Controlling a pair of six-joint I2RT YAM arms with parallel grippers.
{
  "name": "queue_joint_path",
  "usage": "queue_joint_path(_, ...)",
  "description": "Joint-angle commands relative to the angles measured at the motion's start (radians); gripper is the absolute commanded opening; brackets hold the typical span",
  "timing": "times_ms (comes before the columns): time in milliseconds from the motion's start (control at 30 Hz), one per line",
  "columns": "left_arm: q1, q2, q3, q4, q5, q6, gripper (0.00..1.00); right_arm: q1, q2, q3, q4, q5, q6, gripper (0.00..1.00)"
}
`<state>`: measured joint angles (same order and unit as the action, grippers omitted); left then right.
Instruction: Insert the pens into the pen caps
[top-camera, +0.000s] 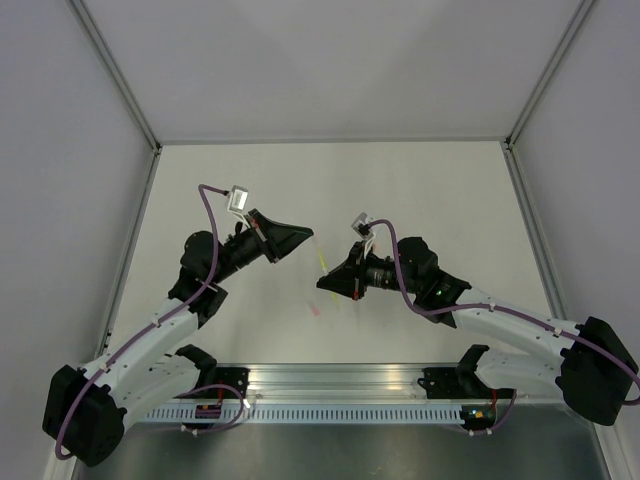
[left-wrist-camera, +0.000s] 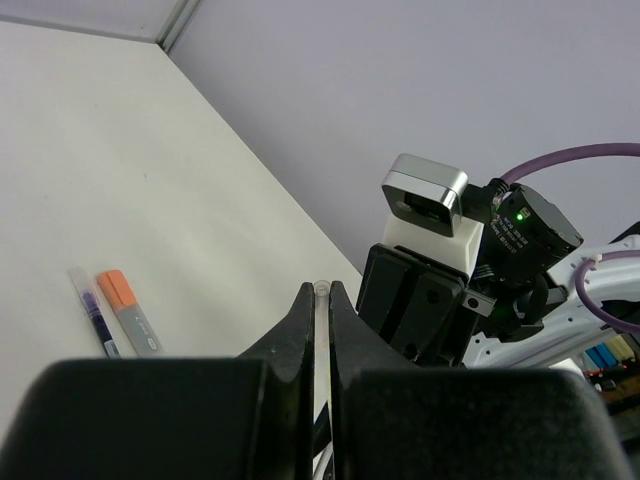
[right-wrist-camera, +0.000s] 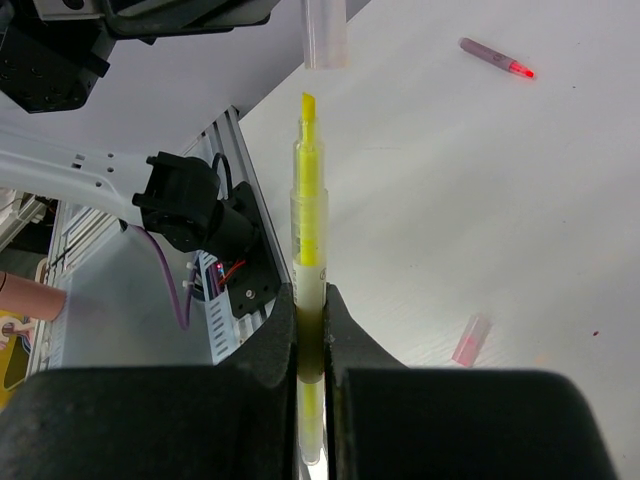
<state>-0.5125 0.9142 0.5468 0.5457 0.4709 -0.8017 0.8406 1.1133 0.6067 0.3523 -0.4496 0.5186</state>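
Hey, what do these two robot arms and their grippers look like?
The left arm and right arm have white links with black joints and bases. The left gripper and right gripper are black wedges; a purple cable loops to each silver-grey wrist camera.

Pale grey walls (top-camera: 330, 60) enclose a white table (top-camera: 430, 190) edged by an aluminium rail (top-camera: 340, 378).

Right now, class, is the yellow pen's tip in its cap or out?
Out: the tip of the yellow pen stops short of the clear cap, a gap showing between them.
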Motion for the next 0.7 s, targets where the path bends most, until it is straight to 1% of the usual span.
queue_joint_path(0,0.0,-0.003,0.041,-0.001,-0.029,0.032,0.02,0.003,-0.02,0.022,0.057,-0.023,-0.009,0.0)
queue_joint_path(200,0.002,0.005,0.038,0.003,-0.014,0.027,0.02,0.002,-0.023,0.021,0.057,-0.018,-0.009,0.0)
queue_joint_path(333,0.0,0.018,0.024,0.013,0.029,0.019,0.02,0.002,-0.023,0.022,0.056,-0.014,-0.012,0.0)
queue_joint_path(467,0.0,0.026,-0.022,0.098,0.064,-0.03,0.02,0.003,-0.018,0.022,0.05,-0.008,-0.015,0.0)
queue_joint_path(667,0.0,-0.014,-0.013,0.048,0.029,-0.008,0.02,0.003,-0.015,0.021,0.054,-0.012,-0.011,0.0)
